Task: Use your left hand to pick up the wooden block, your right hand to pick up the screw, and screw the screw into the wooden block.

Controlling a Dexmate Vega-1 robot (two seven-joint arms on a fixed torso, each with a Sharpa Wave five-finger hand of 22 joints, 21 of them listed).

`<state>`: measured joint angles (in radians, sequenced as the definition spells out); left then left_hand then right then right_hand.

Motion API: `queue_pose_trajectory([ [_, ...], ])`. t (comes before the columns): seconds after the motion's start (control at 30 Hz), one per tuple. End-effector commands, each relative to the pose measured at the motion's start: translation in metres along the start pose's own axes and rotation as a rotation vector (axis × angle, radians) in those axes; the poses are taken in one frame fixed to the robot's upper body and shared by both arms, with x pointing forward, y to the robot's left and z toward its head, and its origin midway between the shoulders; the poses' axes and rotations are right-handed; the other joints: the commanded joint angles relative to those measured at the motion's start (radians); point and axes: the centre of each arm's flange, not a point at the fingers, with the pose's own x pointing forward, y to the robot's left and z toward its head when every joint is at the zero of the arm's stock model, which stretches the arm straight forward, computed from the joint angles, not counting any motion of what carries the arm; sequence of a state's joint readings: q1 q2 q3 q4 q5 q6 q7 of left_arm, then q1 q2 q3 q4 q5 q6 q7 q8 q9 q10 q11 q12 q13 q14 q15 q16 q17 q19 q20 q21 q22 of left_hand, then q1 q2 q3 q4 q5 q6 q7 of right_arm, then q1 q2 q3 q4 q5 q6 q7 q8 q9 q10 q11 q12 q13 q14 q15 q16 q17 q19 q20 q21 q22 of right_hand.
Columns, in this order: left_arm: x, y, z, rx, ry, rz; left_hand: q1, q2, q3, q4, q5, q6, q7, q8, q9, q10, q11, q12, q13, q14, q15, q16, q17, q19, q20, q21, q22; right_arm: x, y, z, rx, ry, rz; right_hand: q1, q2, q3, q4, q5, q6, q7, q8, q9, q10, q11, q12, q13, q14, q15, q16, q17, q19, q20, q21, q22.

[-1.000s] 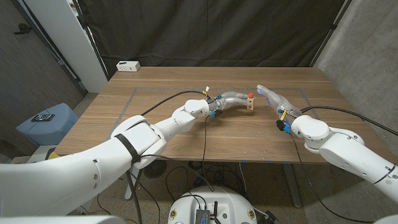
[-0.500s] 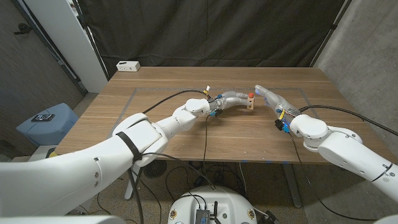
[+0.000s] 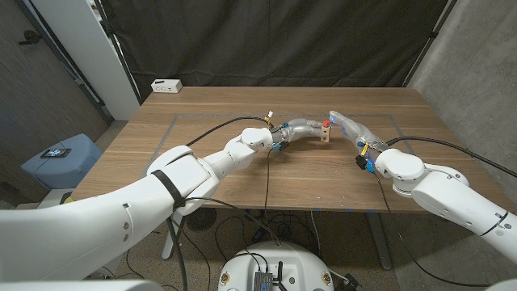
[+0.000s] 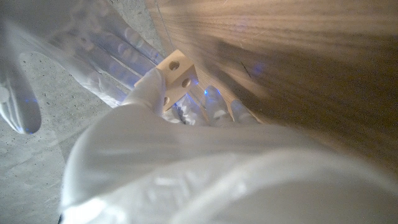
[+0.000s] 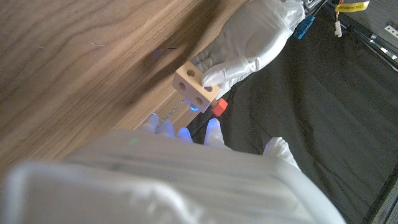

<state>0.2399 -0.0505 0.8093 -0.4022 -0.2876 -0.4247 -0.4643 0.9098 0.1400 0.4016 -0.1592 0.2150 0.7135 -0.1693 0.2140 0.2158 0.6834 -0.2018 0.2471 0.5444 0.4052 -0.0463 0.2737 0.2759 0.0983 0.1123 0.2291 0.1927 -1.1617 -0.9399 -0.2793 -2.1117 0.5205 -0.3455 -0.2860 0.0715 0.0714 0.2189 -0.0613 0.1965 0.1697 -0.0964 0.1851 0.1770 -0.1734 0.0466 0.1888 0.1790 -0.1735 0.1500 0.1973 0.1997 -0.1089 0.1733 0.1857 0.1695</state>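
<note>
Reaching in from both sides, the arms meet over the far middle of the wooden desk (image 3: 242,174), where the left hand (image 3: 303,127) grips the block (image 3: 325,132), a pale wooden cube with round holes in its faces. Right hand (image 3: 349,126) points its gloved fingers at the block. A small red piece (image 5: 219,106) sits on top of the block.

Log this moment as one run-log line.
left hand: holds wooden block above table | right hand: fingertips at block, by red-headed screw | screw grip: cannot tell
</note>
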Motion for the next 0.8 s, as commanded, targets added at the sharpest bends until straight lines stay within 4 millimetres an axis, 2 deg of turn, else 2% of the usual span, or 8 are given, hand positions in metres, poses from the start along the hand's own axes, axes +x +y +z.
queue_pose_trajectory([
  [0.03,-0.0012,-0.0016,-0.0001,0.001,-0.012,-0.005,-0.001,0.005,0.002,0.005,0.006,0.010,-0.001,0.004,0.004,0.007,-0.003,0.007,0.006,0.010,-0.060,0.005,0.002,0.008,0.007,0.004,0.003,-0.0023,0.0043,0.0003,-0.002,0.002,0.016,-0.012,0.001,0.005,0.003,0.008,0.008,0.005,0.004,0.002,-0.180,0.002,0.003,0.003,-0.205,0.008,0.005,0.004,-0.004,0.008,0.004,0.003],
  [0.8,0.0001,-0.0023,-0.0014,-0.004,-0.001,0.000,-0.001,0.005,0.002,0.005,0.007,0.011,-0.001,0.005,0.004,0.006,-0.002,0.007,0.006,0.009,-0.061,0.004,0.002,0.008,0.006,0.004,0.003,-0.0016,0.0075,0.0000,0.007,0.006,0.029,-0.011,0.003,0.007,0.003,0.009,0.008,0.004,0.002,0.002,-0.180,0.004,0.004,0.003,-0.204,0.009,0.005,0.003,-0.005,0.008,0.005,0.003],
])
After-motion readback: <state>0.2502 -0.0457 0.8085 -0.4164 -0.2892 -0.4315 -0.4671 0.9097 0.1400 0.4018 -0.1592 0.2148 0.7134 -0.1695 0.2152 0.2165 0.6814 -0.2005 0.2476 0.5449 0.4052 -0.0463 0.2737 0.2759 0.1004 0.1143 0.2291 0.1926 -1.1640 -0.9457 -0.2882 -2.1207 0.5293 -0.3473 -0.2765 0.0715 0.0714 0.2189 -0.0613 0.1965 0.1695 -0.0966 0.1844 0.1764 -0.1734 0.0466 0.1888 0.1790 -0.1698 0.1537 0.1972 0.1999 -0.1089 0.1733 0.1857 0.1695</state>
